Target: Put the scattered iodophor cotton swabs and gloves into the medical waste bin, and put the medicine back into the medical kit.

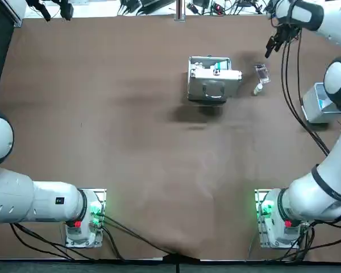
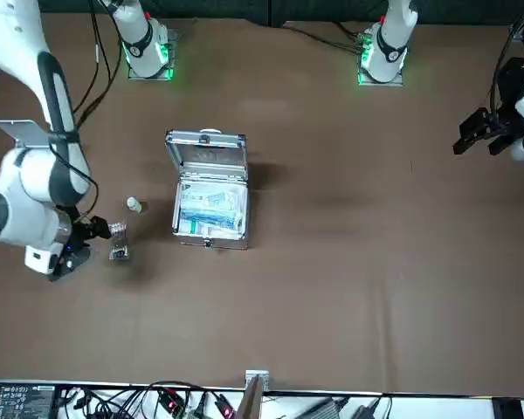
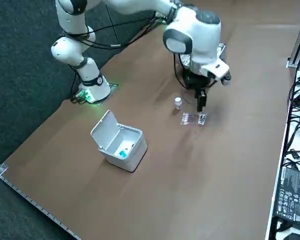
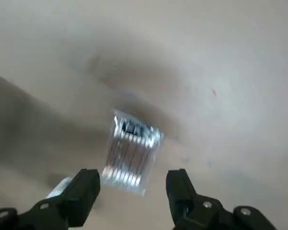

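Stocked kit; end effector over swabs

White right arm, black pincer, green-lit base

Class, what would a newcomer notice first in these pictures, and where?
An open silver metal case sits near the middle of the brown table, blue-and-white packs inside. Beside it, the right gripper, open, hovers over a clear plastic swab packet next to a small white bottle.
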### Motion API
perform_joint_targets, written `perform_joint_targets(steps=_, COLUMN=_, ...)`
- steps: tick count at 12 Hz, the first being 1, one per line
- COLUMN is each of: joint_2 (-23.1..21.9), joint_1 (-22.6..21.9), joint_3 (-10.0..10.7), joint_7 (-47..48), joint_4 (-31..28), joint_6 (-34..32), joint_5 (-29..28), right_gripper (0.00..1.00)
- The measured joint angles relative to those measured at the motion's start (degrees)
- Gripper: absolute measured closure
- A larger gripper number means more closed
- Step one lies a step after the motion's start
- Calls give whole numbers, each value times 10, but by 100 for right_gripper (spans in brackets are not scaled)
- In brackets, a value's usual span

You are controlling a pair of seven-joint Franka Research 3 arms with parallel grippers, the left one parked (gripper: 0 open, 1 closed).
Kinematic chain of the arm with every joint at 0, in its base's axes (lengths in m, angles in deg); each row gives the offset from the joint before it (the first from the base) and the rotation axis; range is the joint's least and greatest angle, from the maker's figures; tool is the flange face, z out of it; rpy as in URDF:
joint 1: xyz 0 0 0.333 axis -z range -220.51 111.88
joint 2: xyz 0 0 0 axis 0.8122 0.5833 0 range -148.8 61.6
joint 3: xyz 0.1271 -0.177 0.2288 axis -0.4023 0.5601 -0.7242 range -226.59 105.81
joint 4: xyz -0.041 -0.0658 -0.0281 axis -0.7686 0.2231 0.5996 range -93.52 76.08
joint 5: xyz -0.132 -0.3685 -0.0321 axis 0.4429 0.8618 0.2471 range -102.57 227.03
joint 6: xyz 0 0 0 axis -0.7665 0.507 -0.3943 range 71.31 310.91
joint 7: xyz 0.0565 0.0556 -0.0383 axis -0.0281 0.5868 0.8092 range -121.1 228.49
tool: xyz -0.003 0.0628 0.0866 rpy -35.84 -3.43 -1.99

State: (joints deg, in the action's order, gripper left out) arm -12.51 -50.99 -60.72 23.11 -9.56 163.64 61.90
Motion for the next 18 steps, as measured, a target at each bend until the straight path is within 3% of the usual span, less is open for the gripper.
perform_joint_targets(steps=3, joint_2=54, joint_1=-24, joint_3=0, joint_7=-64, joint_4=-3, joint_6=80, joint_5=1, right_gripper=14)
perform_joint_targets(steps=7, joint_2=69, joint_1=-50, joint_3=0, joint_7=-66, joint_4=-24, joint_6=144, joint_5=6, right_gripper=19)
perform_joint_targets(steps=18, joint_2=90, joint_1=-52, joint_3=4, joint_7=-80, joint_4=-38, joint_6=182, joint_5=40, right_gripper=32)
